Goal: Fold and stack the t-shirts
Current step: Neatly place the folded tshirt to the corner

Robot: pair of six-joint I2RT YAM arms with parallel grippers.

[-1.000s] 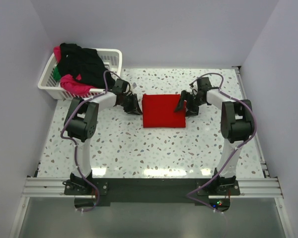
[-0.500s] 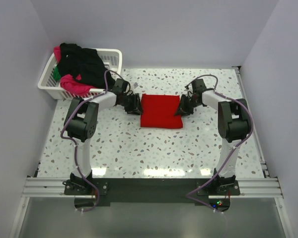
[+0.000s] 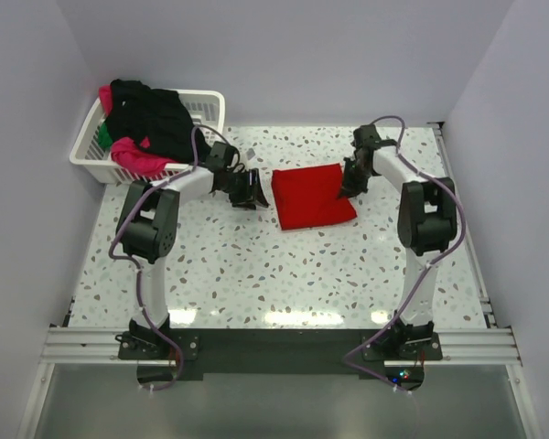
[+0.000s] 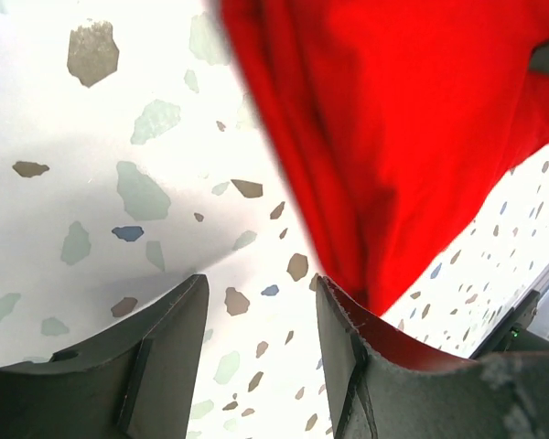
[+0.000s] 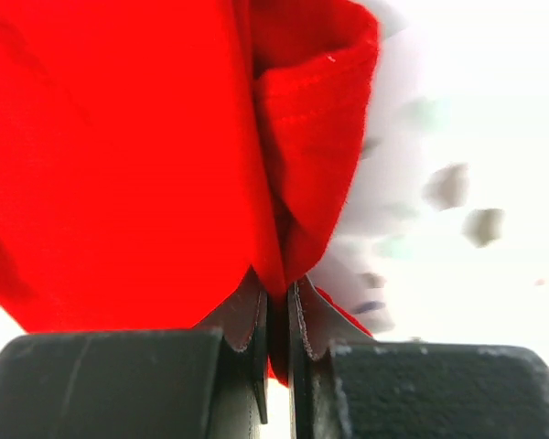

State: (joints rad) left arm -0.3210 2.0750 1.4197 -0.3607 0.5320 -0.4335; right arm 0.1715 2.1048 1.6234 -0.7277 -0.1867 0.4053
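You have one garment folded and none stacked. The red t-shirt (image 3: 311, 197) lies in the middle of the table (image 3: 256, 265) as a compact, slightly skewed rectangle, a little right of centre in the overhead view. It looks folded into several layers, though the right wrist view shows a thick doubled hem bunched at the edge, so the fold is not perfectly flat.

The right gripper (image 3: 347, 187) is at the shirt's right edge. Its jaws are pressed together on a pinch of the red cloth, with fabric running between the pads in its wrist view. The left gripper (image 3: 251, 192) sits just beside the shirt's left edge with its jaws apart and only bare speckled table between them. The red cloth runs close by one finger, but nothing is gripped there.

Everything else is unfolded. In the upper left of the overhead frame the white basket (image 3: 212, 108) holds a heap: a black t-shirt (image 3: 151, 110) on top, a pink t-shirt (image 3: 133, 155) spilling over the near rim, and a sliver of a green t-shirt (image 3: 102, 135) at the left side. You cannot tell how many pieces lie beneath.

By my reckoning you are early in the task. The red shirt probably needs only placing or squaring where the stack will stand. Each basket garment must then be pulled out, spread, folded and laid on it.
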